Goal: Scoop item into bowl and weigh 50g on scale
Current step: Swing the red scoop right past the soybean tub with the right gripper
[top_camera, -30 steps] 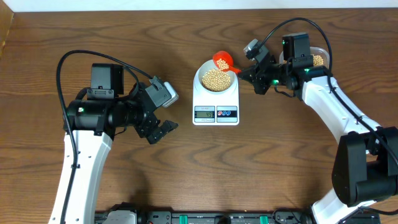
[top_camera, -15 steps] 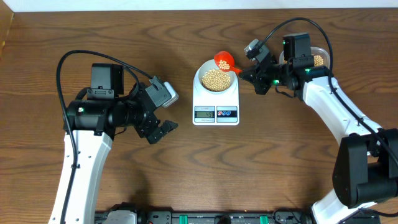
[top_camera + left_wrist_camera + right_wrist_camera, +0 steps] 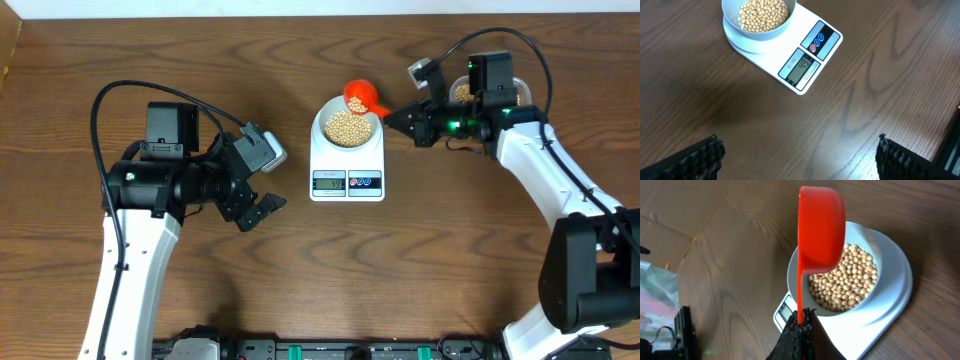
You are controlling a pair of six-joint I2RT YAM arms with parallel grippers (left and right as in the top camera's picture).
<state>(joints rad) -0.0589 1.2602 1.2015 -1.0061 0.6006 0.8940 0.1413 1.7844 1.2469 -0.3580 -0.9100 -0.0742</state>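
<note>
**Item:** small round tan-yellow beans (image 3: 347, 127), a loose heap filling the small round white bowl (image 3: 321, 124).

**Bowl:** sits on the round platform of the flat white rectangular digital scale (image 3: 347, 165), at the middle of the brown wood-grain counter (image 3: 200, 60).

**Scale:** grey display (image 3: 799, 67) lit, digits too small to read surely. Three round buttons (image 3: 818, 41) beside it.

**Orange plastic scoop (image 3: 821, 230):** tipped on its side over the bowl's far rim, above the beans. Its thin handle runs back to the right tool.

**Right tool (image 3: 393, 116):** clamped tight on the end of the scoop handle, just right of the bowl.

**Clear plastic tub (image 3: 522, 93):** at the far right, mostly hidden behind the right arm. More beans show inside.

**Left tool (image 3: 260, 212):** jaws spread wide and holding nothing. It hangs over bare counter, well left of the scale.
</note>
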